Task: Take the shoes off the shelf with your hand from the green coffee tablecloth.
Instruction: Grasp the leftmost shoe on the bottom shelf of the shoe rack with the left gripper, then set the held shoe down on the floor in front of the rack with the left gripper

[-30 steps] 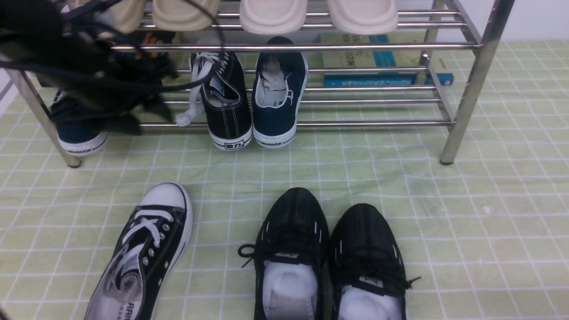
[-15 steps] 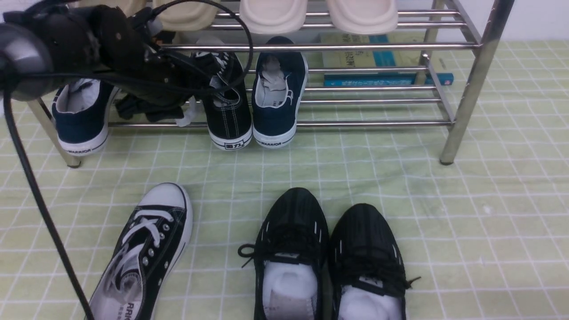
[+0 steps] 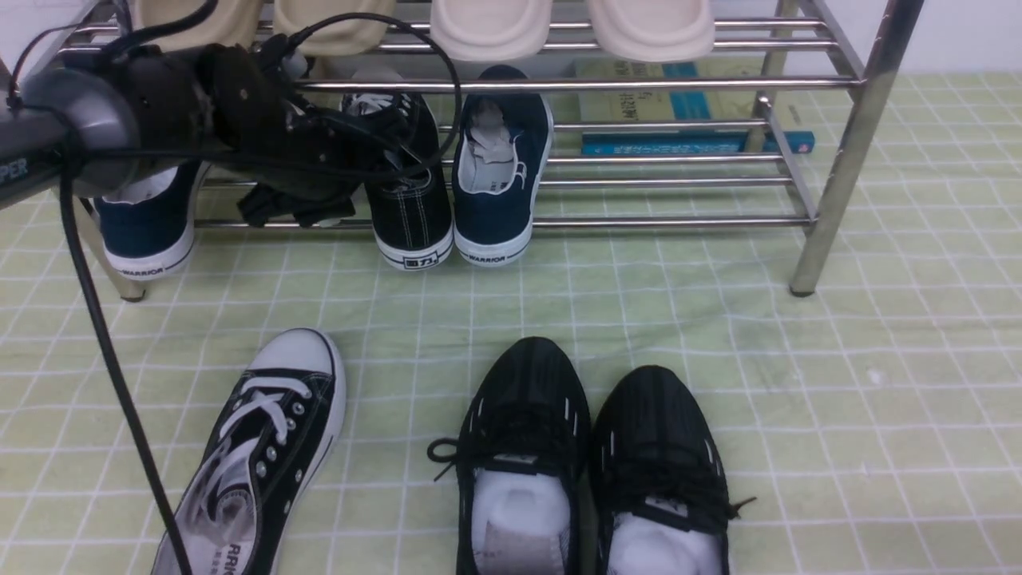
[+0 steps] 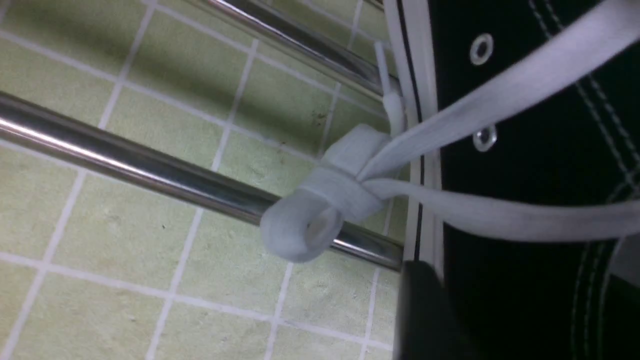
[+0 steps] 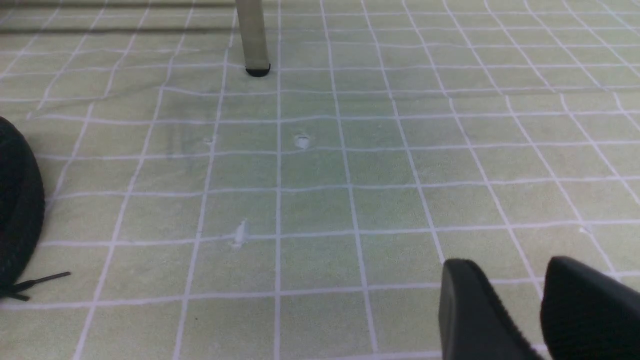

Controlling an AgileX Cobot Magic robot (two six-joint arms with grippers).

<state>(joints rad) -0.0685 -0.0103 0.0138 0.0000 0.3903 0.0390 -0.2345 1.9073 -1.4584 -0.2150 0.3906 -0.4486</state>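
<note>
Black canvas sneaker (image 3: 409,208) sits on lower tier of shoe rack (image 3: 663,222), heel toward camera, just beside left gripper (image 3: 295,209) on its right. One dark finger is at the sneaker's sole in the left wrist view; the gripper is open, not yet gripping the shoe. Knotted white laces (image 4: 345,185) hang at the sneaker's side. Matching sneaker (image 3: 311,407) lies nearer the camera than that gripper, on green tablecloth (image 3: 902,447). Navy slip-ons: one (image 3: 148,231) left of it, one (image 3: 499,176) right, past the rack sneaker. Black trainers (image 3: 523,407) nearer camera, rightward. Right gripper (image 5: 512,262) open, fingers apart, above cloth.
</note>
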